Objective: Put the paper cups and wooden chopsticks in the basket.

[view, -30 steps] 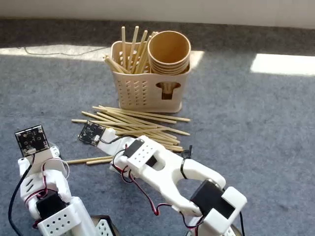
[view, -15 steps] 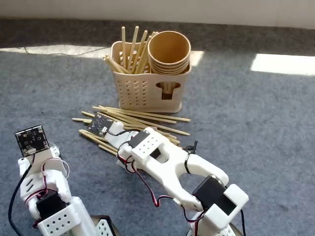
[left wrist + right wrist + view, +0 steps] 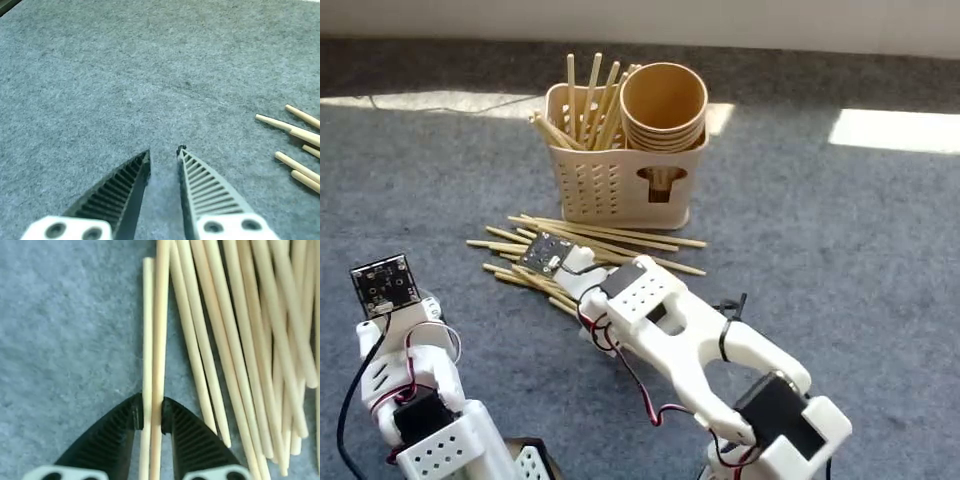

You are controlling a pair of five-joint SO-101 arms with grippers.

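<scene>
While the right gripper [image 3: 151,402] clamps two wooden chopsticks [image 3: 156,330], it's still down low beside the loose pile [image 3: 620,238] mid-surface, in front of the basket [image 3: 590,190], where the paper cups [image 3: 663,100] already sit. Left gripper [image 3: 164,151] hangs parted, empty. Grey carpet [image 3: 840,280], sunlit patch [image 3: 895,130] along the far edge.
</scene>
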